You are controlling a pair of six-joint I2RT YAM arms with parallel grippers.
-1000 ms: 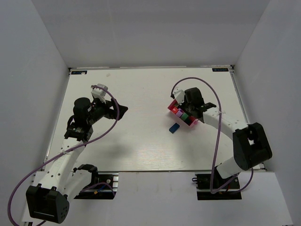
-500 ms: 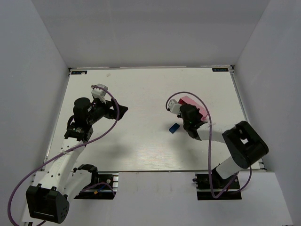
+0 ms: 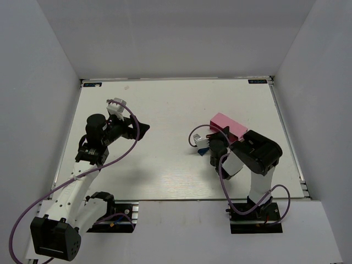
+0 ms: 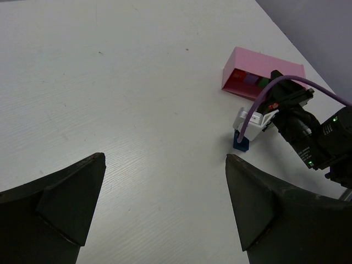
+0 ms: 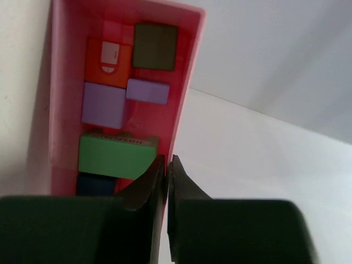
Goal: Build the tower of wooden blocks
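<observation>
Hovering over the table [image 3: 165,104], my left claw [image 4: 165,158] gapes wide with nothing between its fingers, pointed toward 3 o'clock in the overhead view. My right claw [image 5: 166,159] is squeezed almost closed, with only a hairline of light between the fingers. Their tips are at the edge of the long wall of the pink tray [image 3: 228,125]; whether they touch it I cannot tell. The tray lies tipped on its side at 1 o'clock from my right wrist, open face toward that claw. The wood blocks [image 4: 251,80] sit packed inside: in the right wrist view, a dark block [image 5: 155,46] and a red block [image 5: 109,55] at the 12 o'clock end, then two lilac blocks [image 5: 103,104], a green block [image 5: 117,155], and a blue block [image 5: 96,184] toward 6 o'clock. A loose blue block [image 4: 240,143] stands on the table just beside my right wrist, outside the tray.
</observation>
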